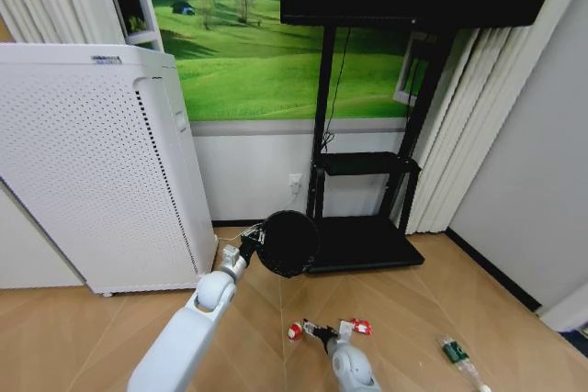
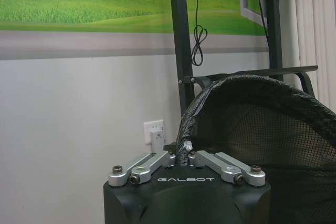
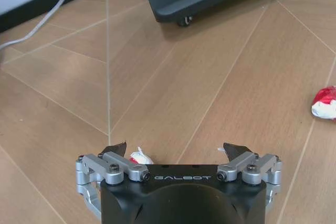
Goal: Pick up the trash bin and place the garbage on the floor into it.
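the left claw (image 1: 253,247) is clamped on the rim of the small round black mesh trash bin (image 1: 288,243), holding it off the light tan herringbone parquet floor (image 1: 83,337) in front of the black tv stand's low base (image 1: 363,240). in the head view the bin's dark opening is tipped toward the camera, and the white left arm reaches up to it from the lower left. in the left wrist view the claw's fingers meet tightly on the bin's rim (image 2: 185,145), with the mesh wall curving off to one side and a white wall socket (image 2: 154,128) beyond.

the right claw (image 1: 322,330) is low over the floor with its fingers spread wide apart. it sits between two small red-and-white pieces of garbage: one (image 1: 295,330) just beside it on the robot's left, the other (image 1: 359,326) a little way off on the right. in the right wrist view one red-and-white wrapper (image 3: 140,157) lies close to a black fingertip (image 3: 114,148), untouched, and the second (image 3: 325,103) lies well apart.

a clear plastic bottle with a green label (image 1: 457,356) lies on the floor farther to the robot's right. a tall white perforated appliance (image 1: 92,172) stands against the wall on the left.
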Available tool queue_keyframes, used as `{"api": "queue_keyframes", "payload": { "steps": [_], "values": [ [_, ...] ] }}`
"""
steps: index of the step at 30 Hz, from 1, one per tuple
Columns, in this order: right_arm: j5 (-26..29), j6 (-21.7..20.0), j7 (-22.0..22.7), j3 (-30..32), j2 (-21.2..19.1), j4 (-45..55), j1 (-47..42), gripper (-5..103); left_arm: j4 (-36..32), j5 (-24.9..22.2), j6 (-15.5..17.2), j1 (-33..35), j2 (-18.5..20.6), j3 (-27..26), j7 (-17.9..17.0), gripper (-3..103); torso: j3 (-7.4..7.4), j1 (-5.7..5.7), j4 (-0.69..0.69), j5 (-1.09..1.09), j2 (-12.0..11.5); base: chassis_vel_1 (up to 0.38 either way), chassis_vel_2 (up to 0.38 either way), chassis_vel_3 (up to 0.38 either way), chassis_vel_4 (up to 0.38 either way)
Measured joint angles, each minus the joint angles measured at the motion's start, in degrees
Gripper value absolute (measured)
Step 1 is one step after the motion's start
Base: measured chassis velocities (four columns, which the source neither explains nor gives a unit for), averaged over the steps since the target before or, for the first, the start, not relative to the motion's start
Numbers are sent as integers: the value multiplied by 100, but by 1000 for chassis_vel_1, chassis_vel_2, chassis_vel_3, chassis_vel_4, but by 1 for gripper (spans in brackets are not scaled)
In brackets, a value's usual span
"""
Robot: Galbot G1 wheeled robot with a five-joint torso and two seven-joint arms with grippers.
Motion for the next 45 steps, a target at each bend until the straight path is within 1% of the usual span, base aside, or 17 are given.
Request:
{"api": "queue_keyframes", "payload": {
  "steps": [2,3,5,8,10,16,23,27,30,33,36,45],
  "values": [
    [217,2,542,-161,169,-88,181,100,-5,28,1,27,-18,-15,0,5,0,0,1,1,0,0,0,0,0],
    [217,2,542,-161,169,-88,181,100,-5,28,1,27,-18,-15,0,5,0,0,1,1,0,0,0,0,0],
    [481,-15,1010,-270,377,-163,399,100,28,87,1,34,-43,-23,2,5,0,0,2,1,0,0,0,0,0],
    [552,-48,1118,-302,436,-198,468,100,39,94,1,34,-53,-23,2,5,0,0,2,1,0,0,0,0,0],
    [609,-120,1282,-370,522,-317,592,100,45,96,1,33,-81,-25,-2,5,0,0,1,1,0,0,0,0,0],
    [608,-233,1278,-431,513,-511,669,100,41,88,5,32,-122,-20,-15,5,0,0,0,1,0,0,0,0,0],
    [586,-221,1249,-450,500,-624,673,100,42,67,9,16,-114,-17,-17,5,0,0,1,1,0,0,0,0,0],
    [602,-209,1322,-486,584,-703,696,100,63,43,13,-27,-114,9,-21,5,0,0,1,1,0,0,0,0,0],
    [584,-216,1370,-502,601,-731,700,100,64,21,24,-57,-112,35,-37,5,0,0,1,-6,0,0,0,0,0],
    [570,-230,1414,-526,601,-741,699,100,71,-19,37,-84,-107,41,-50,5,0,0,1,-7,0,0,0,0,0],
    [501,-226,1419,-530,602,-824,698,100,81,-68,50,-90,-109,41,-56,5,0,0,3,-6,0,0,0,0,0],
    [312,-128,1380,-494,608,-1109,711,100,108,-86,53,-90,-124,43,-54,5,0,0,-1,-3,0,0,0,0,0]
  ]
}}
